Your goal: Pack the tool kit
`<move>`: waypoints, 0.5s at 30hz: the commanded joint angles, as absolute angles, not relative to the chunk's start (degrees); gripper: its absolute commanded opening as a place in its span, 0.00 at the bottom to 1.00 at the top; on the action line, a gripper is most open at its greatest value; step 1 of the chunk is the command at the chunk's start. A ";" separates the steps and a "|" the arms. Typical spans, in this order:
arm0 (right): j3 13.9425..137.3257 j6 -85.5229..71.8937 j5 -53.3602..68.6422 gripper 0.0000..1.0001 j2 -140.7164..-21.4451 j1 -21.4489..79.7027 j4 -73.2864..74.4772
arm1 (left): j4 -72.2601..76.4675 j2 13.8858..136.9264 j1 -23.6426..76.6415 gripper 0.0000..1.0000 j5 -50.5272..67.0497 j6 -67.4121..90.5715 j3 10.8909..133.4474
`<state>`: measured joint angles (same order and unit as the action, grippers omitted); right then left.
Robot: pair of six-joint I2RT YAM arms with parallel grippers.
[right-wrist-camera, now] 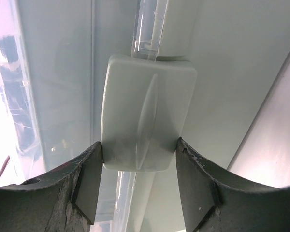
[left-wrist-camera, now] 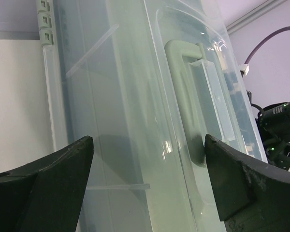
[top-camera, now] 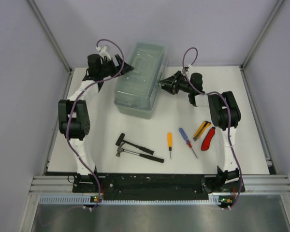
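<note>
The grey-green toolbox stands closed at the back middle of the table, its translucent lid down and its handle flat. My left gripper is open against the box's left side, its fingers wide apart at the lid. My right gripper is at the box's right side, its jaws touching both sides of the latch. Two small hammers, an orange screwdriver, a blue-and-red screwdriver, a yellow cutter and a red cutter lie loose on the table in front.
The white table is walled on the left, back and right. The black rail with both arm bases runs along the near edge. The right arm's wrist shows beyond the box in the left wrist view.
</note>
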<state>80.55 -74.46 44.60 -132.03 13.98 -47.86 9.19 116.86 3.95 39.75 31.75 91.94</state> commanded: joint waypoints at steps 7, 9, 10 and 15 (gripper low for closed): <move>85.70 -69.43 36.92 0.31 -126.22 20.21 -33.50 | -2.81 118.83 12.92 0.95 48.34 31.11 90.62; 85.78 -68.73 35.95 0.31 -126.04 20.13 -31.74 | -3.16 118.83 12.92 0.95 48.25 30.85 90.79; 85.87 -68.47 35.86 0.31 -126.12 20.21 -31.38 | -3.34 118.83 12.83 0.95 47.90 30.68 90.79; 84.20 -67.85 37.17 0.57 -126.91 20.13 -34.44 | -5.71 118.74 12.74 0.95 46.93 29.18 92.19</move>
<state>82.24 -69.56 41.91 -127.66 14.15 -32.91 6.57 116.73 4.47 37.69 30.33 93.17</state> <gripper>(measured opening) 0.512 0.956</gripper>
